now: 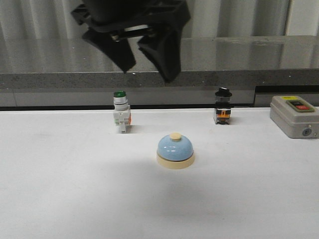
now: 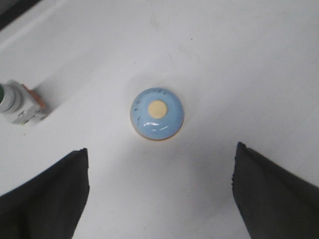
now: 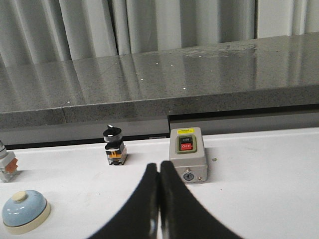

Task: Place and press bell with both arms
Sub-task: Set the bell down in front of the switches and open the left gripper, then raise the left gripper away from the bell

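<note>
The light-blue bell (image 1: pixel 175 149) with its cream base and button stands upright on the white table, near the middle. My left gripper (image 1: pixel 148 72) hangs high above it, a little behind, with its jaws wide open and empty. In the left wrist view the bell (image 2: pixel 157 113) lies straight below, just ahead of the open gripper (image 2: pixel 161 149). My right gripper (image 3: pixel 159 165) is shut and empty, high over the table to the right of the bell (image 3: pixel 22 211). It is out of the front view.
A green-capped white switch (image 1: pixel 121 117) stands behind the bell to the left. A black-knobbed switch (image 1: pixel 223 107) stands behind to the right. A grey box with red and green buttons (image 1: pixel 294 117) sits at the far right. A grey stone ledge (image 1: pixel 224 77) runs along the back.
</note>
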